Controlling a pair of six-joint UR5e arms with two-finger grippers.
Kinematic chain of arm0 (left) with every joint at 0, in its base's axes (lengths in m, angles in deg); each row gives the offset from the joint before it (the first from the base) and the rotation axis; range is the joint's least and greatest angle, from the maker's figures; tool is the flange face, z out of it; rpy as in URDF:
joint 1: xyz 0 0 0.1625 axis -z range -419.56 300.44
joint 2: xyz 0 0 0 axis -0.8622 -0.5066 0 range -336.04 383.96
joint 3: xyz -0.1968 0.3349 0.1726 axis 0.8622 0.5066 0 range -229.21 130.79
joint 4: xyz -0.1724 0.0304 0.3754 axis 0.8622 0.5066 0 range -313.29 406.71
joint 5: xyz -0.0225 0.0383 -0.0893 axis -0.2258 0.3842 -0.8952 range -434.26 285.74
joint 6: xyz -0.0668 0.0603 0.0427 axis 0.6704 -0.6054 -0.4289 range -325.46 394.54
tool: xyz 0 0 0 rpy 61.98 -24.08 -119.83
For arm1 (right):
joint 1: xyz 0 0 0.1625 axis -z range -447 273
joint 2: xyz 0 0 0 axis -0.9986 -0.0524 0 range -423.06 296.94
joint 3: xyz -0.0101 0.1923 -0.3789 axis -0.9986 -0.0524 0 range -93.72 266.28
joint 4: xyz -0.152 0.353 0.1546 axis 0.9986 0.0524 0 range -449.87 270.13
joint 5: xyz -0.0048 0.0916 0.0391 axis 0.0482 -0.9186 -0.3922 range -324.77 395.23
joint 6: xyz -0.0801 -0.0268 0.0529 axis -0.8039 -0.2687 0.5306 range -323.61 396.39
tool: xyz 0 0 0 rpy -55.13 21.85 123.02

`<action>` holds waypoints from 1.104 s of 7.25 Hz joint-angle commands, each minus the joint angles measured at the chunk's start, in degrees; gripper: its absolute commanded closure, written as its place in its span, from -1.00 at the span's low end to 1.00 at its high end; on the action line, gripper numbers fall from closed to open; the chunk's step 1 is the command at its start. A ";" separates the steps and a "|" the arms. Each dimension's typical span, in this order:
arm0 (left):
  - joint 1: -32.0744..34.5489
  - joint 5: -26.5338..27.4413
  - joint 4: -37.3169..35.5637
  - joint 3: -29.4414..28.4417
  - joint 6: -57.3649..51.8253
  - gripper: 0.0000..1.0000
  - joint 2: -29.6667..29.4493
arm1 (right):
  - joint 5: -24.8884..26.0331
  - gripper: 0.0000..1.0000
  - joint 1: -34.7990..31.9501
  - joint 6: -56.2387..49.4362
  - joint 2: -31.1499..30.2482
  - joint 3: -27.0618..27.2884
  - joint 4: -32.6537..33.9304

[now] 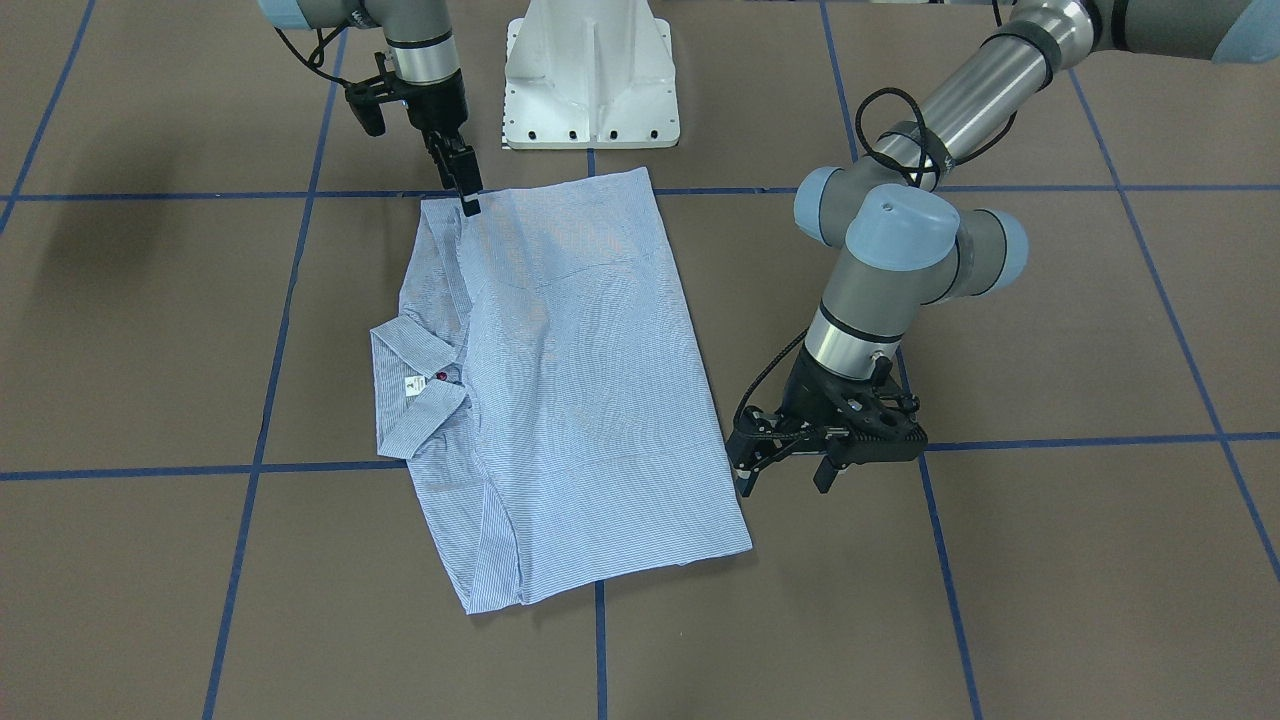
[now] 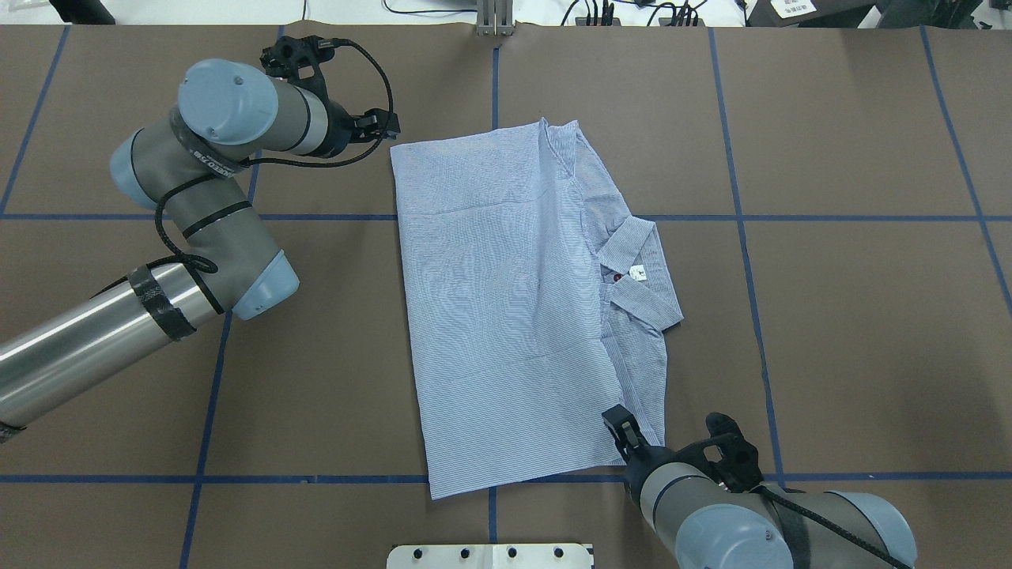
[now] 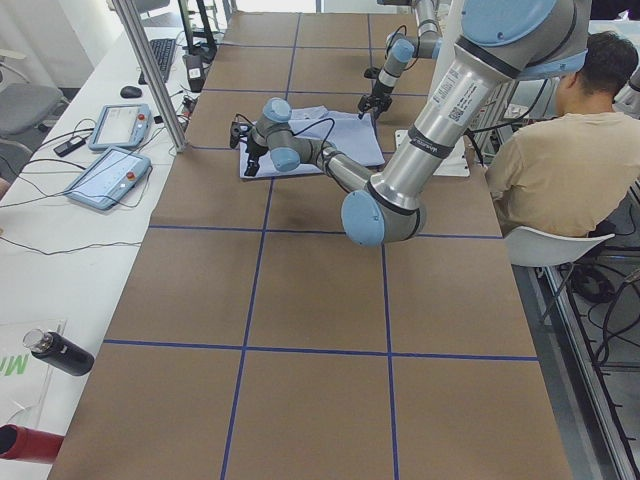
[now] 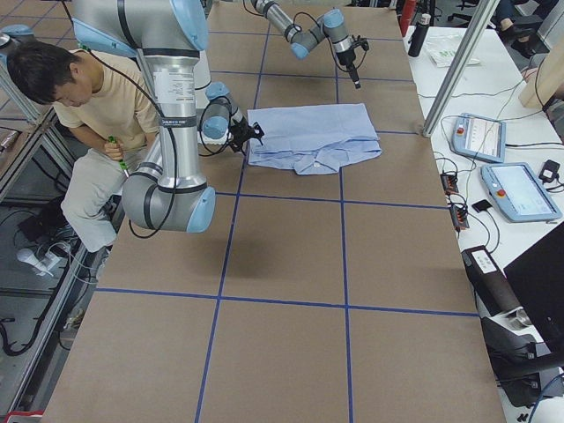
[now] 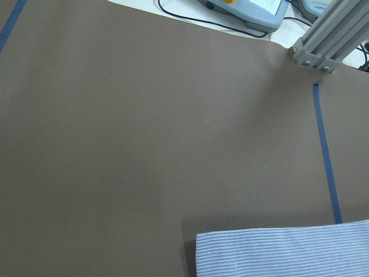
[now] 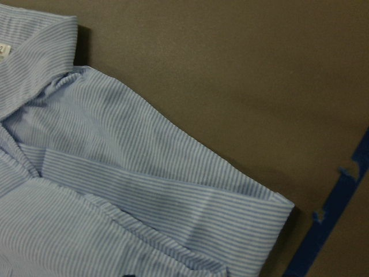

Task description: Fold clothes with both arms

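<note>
The light blue-and-white striped shirt (image 1: pixel 580 380) lies folded into a long rectangle on the brown table (image 1: pixel 1050 560). Its collar (image 1: pixel 420 400), white tag and one dark red button face up. It also shows in the overhead view (image 2: pixel 506 300). My left gripper (image 1: pixel 788 478) is open and empty, low beside the shirt's long edge near its far corner; it shows in the overhead view (image 2: pixel 385 126) too. My right gripper (image 1: pixel 468 200) is open, its tips down at the shirt's near corner on the collar side (image 2: pixel 621 427). The right wrist view shows a folded sleeve (image 6: pixel 161 190) lying flat.
The white pedestal base (image 1: pixel 590 80) stands at the table's near edge. Blue tape lines (image 1: pixel 600 640) cross the table. A seated person (image 3: pixel 540 150) is by the robot. Control tablets (image 3: pixel 105 175), a metal post (image 5: pixel 331 40) and bottles (image 3: pixel 60 352) line the far side.
</note>
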 commanded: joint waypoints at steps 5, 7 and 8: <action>0.08 0.00 0.00 0.24 0.00 -1.00 0.26 | -0.07 -0.47 0.14 -0.48 0.30 -0.96 0.03; 0.08 0.00 0.00 0.32 0.00 -1.00 0.35 | 0.10 0.69 0.05 -0.49 0.48 -0.88 0.03; 0.16 0.00 0.00 0.32 0.00 -1.00 0.26 | 0.19 1.00 -0.04 -0.49 0.48 -0.61 0.03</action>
